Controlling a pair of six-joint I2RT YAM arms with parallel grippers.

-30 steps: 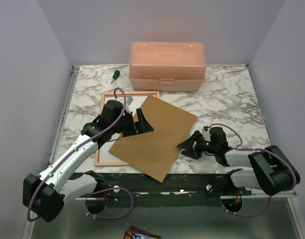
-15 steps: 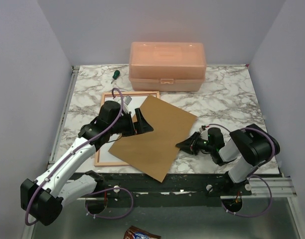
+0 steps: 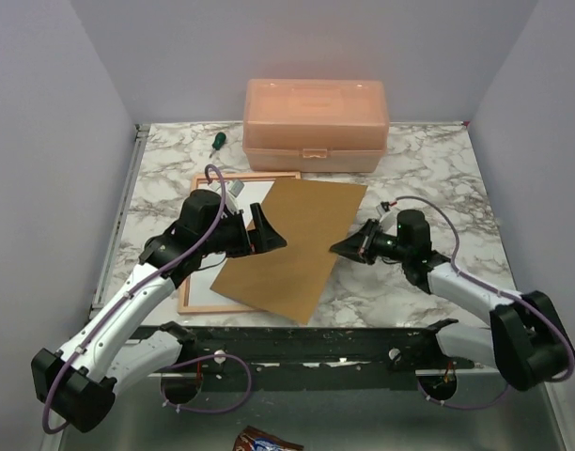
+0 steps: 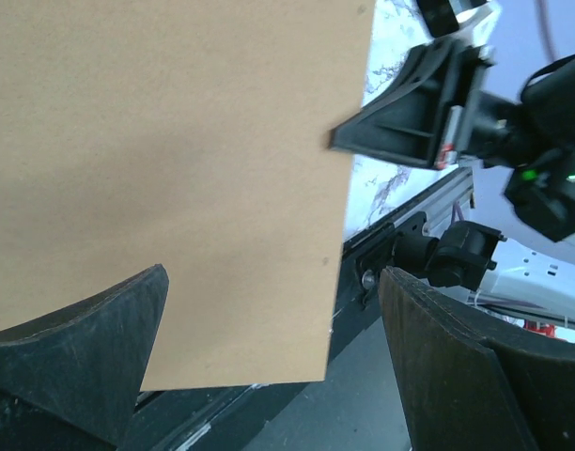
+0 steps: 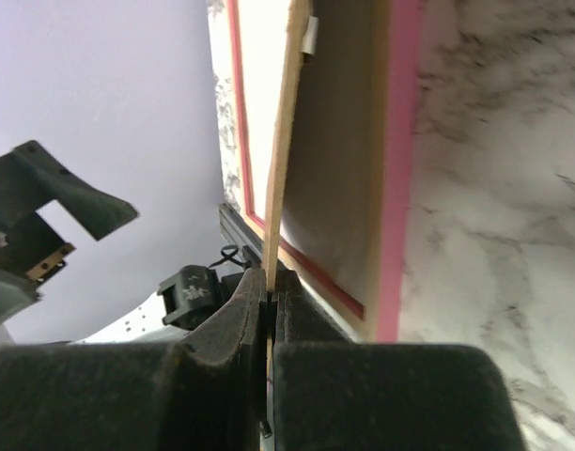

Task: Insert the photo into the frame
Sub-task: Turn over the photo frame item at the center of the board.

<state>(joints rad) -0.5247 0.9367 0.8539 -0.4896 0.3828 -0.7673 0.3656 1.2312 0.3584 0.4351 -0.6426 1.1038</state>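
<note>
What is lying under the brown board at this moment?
The frame lies under the board: its left and far edges and much of its near edge stick out, with a pale sheet inside. The rest of the frame, and whatever else lies there, is covered.

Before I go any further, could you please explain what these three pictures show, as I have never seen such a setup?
These are two robot arms bolted at the near edge of a marble table, each ending in a two-finger gripper. The wide picture comes from a fixed camera above and behind them; the other two come from cameras on the wrists, so each shows its own fingers. On the table are a pink picture frame, a brown backing board partly covering it, a peach plastic box and a green-handled screwdriver. The right gripper is shut on the board's right edge; the left gripper hangs open above the board, holding nothing.
</note>
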